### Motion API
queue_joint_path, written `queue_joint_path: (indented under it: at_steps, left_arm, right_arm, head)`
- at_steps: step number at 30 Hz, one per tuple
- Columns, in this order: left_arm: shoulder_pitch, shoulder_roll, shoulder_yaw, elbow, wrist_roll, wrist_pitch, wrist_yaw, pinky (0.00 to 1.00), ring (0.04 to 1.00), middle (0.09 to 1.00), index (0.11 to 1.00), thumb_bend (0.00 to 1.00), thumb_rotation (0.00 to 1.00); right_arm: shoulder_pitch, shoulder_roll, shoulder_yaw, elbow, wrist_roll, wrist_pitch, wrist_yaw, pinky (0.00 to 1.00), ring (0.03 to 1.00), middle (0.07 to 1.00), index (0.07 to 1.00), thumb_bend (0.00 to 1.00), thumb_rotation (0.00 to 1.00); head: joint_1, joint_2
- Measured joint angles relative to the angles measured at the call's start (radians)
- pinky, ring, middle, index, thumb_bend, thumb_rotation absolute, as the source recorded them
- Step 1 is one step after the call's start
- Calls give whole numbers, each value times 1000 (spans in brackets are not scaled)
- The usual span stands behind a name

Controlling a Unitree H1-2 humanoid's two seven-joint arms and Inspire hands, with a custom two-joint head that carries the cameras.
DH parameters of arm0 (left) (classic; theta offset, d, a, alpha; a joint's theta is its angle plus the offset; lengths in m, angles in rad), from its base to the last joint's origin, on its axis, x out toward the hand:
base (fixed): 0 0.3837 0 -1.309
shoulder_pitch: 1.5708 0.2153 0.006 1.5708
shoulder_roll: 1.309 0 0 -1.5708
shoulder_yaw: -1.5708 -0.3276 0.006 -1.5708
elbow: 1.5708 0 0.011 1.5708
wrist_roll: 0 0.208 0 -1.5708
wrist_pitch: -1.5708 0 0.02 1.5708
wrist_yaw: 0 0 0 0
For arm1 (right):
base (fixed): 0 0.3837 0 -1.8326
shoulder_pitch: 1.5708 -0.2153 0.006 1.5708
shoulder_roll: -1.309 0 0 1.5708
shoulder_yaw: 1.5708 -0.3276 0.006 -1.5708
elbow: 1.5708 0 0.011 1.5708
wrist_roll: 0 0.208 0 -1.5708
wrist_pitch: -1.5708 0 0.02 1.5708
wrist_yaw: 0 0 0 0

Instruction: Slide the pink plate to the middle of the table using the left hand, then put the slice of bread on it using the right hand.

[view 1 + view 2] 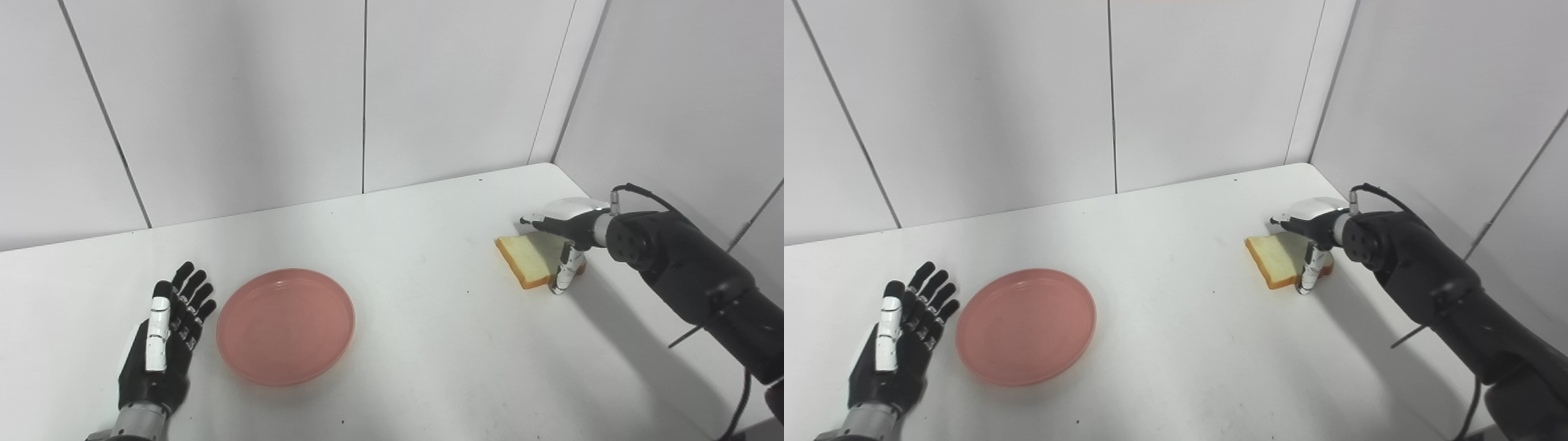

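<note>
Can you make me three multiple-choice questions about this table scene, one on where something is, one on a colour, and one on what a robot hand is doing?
1. Where is the plate?
A. Beside the left robot hand
B. Under the slice of bread
C. Against the back wall

2. What colour is the plate?
A. Blue
B. Pink
C. Green

3. What is the left robot hand doing?
A. Holding the plate
B. Holding the bread
C. Lying open on the table, holding nothing

Answers:
1 A: the plate sits just right of the left robot hand, far from the bread.
2 B: its whole surface is pink.
3 C: its fingers are spread flat beside the plate, while it is the right robot hand that is over the bread at the table's right side.
</note>
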Motion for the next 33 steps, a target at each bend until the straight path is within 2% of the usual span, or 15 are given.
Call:
queue_joint_path:
  at_steps: [6, 8, 9, 10, 13, 16, 17, 18, 19, 20, 21, 22, 25, 33]
  left_arm:
    - [0, 0, 0, 0, 0, 0, 0, 946, 949, 946, 920, 645, 927]
    - [0, 0, 0, -1, 0, 0, 0, 946, 948, 946, 918, 644, 927]
    - [0, 0, 0, -1, 0, 0, 1, 944, 947, 946, 917, 642, 927]
    - [0, 0, 0, -1, 0, 0, 1, 944, 947, 946, 917, 642, 927]
    - [0, 0, 0, -2, 0, 2, 1, 943, 948, 947, 919, 642, 924]
    - [1, 0, 0, -7, 0, 11, 1, 946, 951, 951, 923, 636, 925]
    - [1, 0, 0, -9, 0, 13, 1, 942, 949, 950, 920, 635, 923]
    - [2, -1, 0, -12, 0, 15, 1, 940, 947, 949, 920, 635, 922]
    - [3, -1, 0, -15, 0, 17, 1, 941, 947, 949, 921, 634, 923]
    - [5, -1, 0, -17, 0, 19, 2, 941, 947, 949, 921, 634, 923]
    - [6, -1, 0, -19, 1, 20, 3, 942, 949, 952, 924, 631, 928]
    - [7, -1, -1, -20, 1, 20, 3, 942, 949, 952, 926, 630, 929]
    - [7, -1, -1, -20, 0, 20, 3, 940, 948, 952, 925, 626, 927]
    - [7, -2, -2, -20, 0, 20, 4, 937, 948, 952, 921, 621, 923]
  right_arm:
    - [-10, 10, 4, 8, -26, -3, -2, 987, 987, 982, 984, 995, 204]
    - [-11, 16, 4, 15, -37, -5, -25, 912, 943, 951, 951, 976, 171]
    - [-11, 21, 3, 22, -38, -7, -39, 822, 904, 923, 917, 961, 139]
    - [-12, 26, 1, 28, -38, -16, -58, 814, 900, 920, 914, 960, 135]
    - [-12, 37, -6, 46, -33, -38, -109, 676, 804, 850, 833, 861, 111]
    - [-9, 48, -23, 65, -10, -69, -148, 606, 690, 740, 735, 750, 28]
    - [-7, 49, -26, 67, -2, -83, -155, 550, 616, 672, 594, 609, 88]
    - [-5, 49, -29, 68, 3, -92, -161, 493, 553, 581, 546, 553, 66]
    - [0, 49, -33, 67, 8, -100, -179, 453, 513, 509, 534, 533, 27]
    - [6, 51, -38, 67, 10, -106, -194, 447, 507, 499, 532, 530, 21]
    - [11, 53, -42, 68, 11, -114, -205, 382, 453, 461, 526, 523, 8]
    - [14, 55, -48, 68, 13, -117, -220, 359, 435, 449, 524, 520, 4]
    - [19, 58, -51, 72, 13, -134, -249, 308, 388, 431, 522, 518, 0]
    - [19, 59, -53, 64, 12, -138, -258, 284, 366, 419, 526, 516, 0]
  head:
    - [3, 2]
    - [3, 2]
    - [3, 5]
    - [3, 5]
    - [3, 5]
    - [3, 5]
    - [3, 5]
    - [3, 5]
    - [3, 8]
    - [3, 8]
    - [3, 8]
    - [3, 8]
    - [3, 8]
    - [11, 9]
